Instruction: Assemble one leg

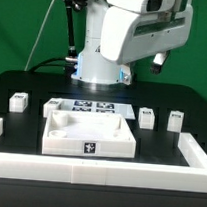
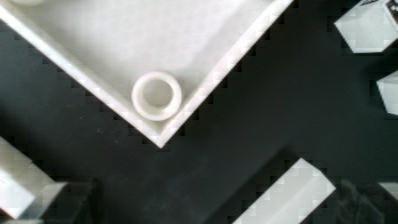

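Several small white legs with marker tags stand on the black table: two at the exterior view's left [image 1: 19,103] [image 1: 53,106] and two at its right [image 1: 147,117] [image 1: 175,121]. The white square tray [image 1: 89,133] lies in the middle. My gripper [image 1: 159,62] hangs high above the table, over the right side, open and empty. In the wrist view, a tray corner with its round socket [image 2: 157,95] lies below the gripper [image 2: 217,215]. Parts of two white blocks [image 2: 374,30] [image 2: 388,95] show at the edge. The dark fingertips [image 2: 64,205] stand wide apart with nothing between them.
The marker board [image 1: 94,109] lies behind the tray. A low white rail [image 1: 97,172] borders the table front and sides. The robot base [image 1: 99,66] stands at the back. A white strip [image 2: 311,195] crosses near the fingers in the wrist view.
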Tool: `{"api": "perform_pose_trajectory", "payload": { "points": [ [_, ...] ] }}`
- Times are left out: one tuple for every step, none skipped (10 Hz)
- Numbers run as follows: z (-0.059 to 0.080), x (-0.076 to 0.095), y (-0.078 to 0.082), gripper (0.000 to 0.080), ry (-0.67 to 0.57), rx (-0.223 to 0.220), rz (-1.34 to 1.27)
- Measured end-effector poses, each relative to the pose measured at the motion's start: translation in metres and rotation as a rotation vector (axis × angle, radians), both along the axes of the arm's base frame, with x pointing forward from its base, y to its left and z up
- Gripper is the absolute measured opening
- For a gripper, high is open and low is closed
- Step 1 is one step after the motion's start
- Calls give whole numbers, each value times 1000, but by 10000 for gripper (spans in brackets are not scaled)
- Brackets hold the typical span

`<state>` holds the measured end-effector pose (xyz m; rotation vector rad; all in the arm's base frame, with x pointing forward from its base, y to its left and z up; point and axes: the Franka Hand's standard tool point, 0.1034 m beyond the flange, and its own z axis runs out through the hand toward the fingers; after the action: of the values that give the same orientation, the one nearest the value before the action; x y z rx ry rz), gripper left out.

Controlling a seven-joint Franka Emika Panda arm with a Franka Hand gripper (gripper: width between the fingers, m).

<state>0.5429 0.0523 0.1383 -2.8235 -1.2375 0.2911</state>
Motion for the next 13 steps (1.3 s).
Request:
{"api": "perform_pose_trajectory", "payload": {
  "points": [
    [0, 0, 0, 649, 0, -1, -6],
    [0, 1, 0, 649, 1, -1, -7],
    [0, 1, 0, 649, 2, -2, -7],
    [0, 1, 0, 649, 1, -2, -7],
    [0, 1, 0, 649, 1, -2, -7],
    [0, 1, 0, 649, 1, -2, -7],
    [0, 1, 0, 649, 1, -2, -7],
    [0, 1, 0, 649, 1, -2, -7],
    [0, 1, 0, 649, 1, -2, -7],
    [0, 1, 0, 649, 1, -2, -7],
    [0, 1, 0, 649, 1, -2, -7],
    [1, 1, 0, 649, -2, -2, 1],
    [2, 1, -2, 649, -29, 9, 61]
  ]
}}
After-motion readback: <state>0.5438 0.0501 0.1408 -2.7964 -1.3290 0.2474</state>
